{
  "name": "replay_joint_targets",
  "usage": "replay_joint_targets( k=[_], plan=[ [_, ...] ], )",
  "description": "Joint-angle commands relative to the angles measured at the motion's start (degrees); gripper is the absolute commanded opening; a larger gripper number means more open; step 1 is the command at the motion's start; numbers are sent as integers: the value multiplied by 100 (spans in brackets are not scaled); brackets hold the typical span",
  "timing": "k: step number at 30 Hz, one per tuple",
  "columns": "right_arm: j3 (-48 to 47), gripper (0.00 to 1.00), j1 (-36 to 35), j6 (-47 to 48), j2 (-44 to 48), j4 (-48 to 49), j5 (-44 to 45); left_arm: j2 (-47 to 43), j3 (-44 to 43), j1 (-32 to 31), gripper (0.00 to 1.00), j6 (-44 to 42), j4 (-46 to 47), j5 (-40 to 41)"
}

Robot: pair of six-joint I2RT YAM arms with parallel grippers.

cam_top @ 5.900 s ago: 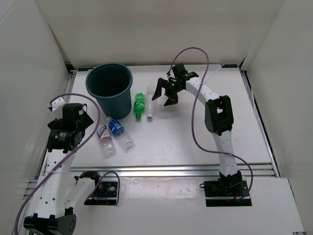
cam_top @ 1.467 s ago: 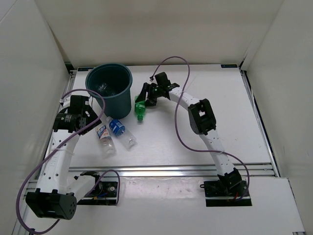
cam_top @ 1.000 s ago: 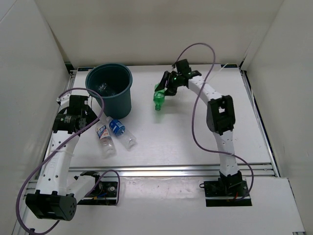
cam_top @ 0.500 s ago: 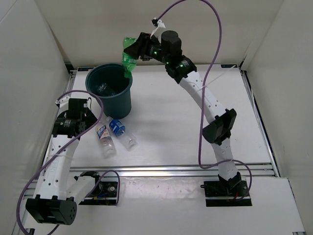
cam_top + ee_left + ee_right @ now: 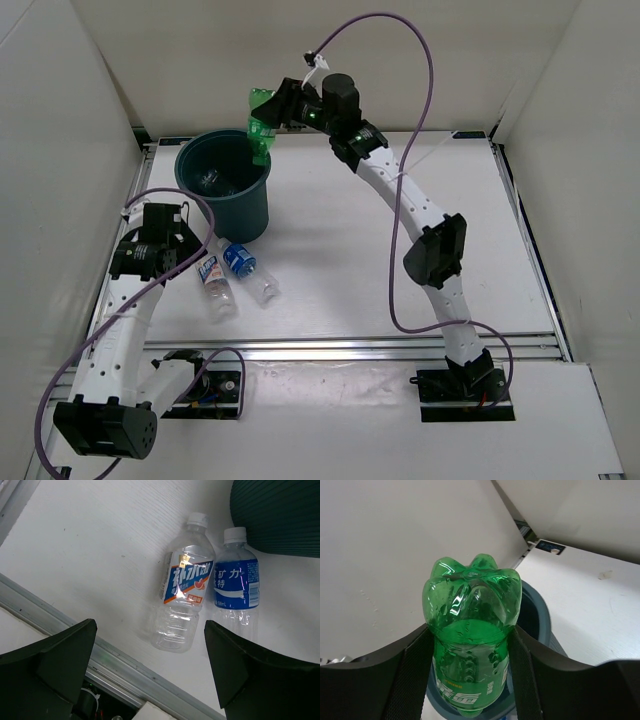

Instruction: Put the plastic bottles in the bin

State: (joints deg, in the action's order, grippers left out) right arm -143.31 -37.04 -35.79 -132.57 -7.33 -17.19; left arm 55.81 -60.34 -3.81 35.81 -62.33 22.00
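**A:** So, what does the overhead view show, biggest thing first?

**B:** A white table (image 5: 330, 260) with pale walls around it. The bin (image 5: 240, 210), a round dark teal bucket, stands upright on it.

**A:** And the arms?

**B:** The right arm (image 5: 400, 190) reaches high and across towards the bin. The right jaws are clenched on the sides of the green bottle (image 5: 470, 630), which hangs in the air over the bin's right rim. In the right wrist view the bottle's lobed base faces the camera, with the bin's opening behind it. The left arm (image 5: 120, 300) sits on the near left side of the bin. The left jaws are spread wide and grasp nothing.

**A:** Where are the other bottles?

**B:** Two lie on the table just in front of the bin, under the left jaws. The white-label bottle (image 5: 182, 595) and the blue-label bottle (image 5: 235, 585) lie side by side, caps pointing towards the bin. The blue-label one's cap is just beside the bin's wall. Inside the bin, what looks like a clear bottle (image 5: 212, 180) glints at the bottom. It is too small to describe further.
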Motion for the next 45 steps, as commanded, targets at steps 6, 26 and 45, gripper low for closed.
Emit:
replay_joint_targets(
  k=[6,26,45],
  plan=[
    [-66,64,-137,-200,83,698,-198,-123,171,30,100,373,-262,-362],
    [1484,100,-287,968,2067,-971,1130,-826,1021,30,100,567,351,-1118],
    [2817,100,12,1769,3422,-2193,1482,738,1577,-164,100,1007,1635,-794]
  ],
)
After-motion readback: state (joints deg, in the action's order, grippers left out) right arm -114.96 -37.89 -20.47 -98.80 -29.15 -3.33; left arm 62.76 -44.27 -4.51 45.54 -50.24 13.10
